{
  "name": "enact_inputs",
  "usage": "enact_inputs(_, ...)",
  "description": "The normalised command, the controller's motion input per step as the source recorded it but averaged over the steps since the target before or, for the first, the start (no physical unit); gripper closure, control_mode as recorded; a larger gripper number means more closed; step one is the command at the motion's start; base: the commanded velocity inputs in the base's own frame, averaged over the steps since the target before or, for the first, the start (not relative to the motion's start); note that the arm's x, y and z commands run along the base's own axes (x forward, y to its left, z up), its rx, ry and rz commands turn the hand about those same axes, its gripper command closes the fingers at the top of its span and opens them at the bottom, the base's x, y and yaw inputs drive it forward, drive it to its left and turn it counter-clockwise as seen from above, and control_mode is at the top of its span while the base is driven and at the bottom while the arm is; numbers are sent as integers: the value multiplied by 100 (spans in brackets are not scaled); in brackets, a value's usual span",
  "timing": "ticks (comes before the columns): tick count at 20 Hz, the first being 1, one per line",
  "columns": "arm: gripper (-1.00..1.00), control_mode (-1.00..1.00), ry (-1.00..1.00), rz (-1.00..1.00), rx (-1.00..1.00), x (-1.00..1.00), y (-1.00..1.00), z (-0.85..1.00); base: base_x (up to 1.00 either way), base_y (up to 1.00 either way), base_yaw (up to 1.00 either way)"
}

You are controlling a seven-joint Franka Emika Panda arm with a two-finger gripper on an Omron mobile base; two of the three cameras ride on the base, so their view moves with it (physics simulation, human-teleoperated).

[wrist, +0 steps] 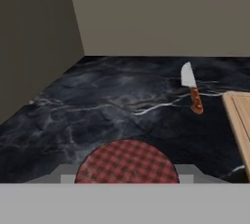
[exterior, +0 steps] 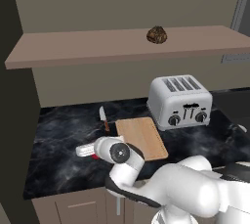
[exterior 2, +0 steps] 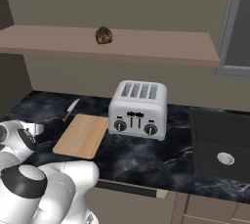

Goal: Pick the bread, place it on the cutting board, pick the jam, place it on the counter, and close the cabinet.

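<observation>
Jam, red-checked lid facing back toward the arm, sits clamped in the end effector above bare counter left of the cutting board. Bread rests on the cabinet shelf. Knife lies beside the board's far edge. Arm folded low.
</observation>
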Motion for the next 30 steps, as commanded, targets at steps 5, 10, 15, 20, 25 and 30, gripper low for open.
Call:
enact_inputs(5, 100, -100, 0, 0, 0, 0, 2, -17, 0, 0, 0)
enact_inputs(10, 100, -100, 0, 0, 0, 1, 2, -18, 0, 0, 0)
enact_inputs(15, 100, -100, 0, 0, 0, 4, 1, -14, 0, 0, 0)
enact_inputs(20, 100, -100, 0, 0, 0, 7, 3, -13, 0, 0, 0)
enact_inputs(25, 100, -100, 0, 0, 0, 2, 0, -11, 0, 0, 0)
enact_inputs(30, 100, -100, 0, 0, 0, 2, 3, -14, 0, 0, 0)
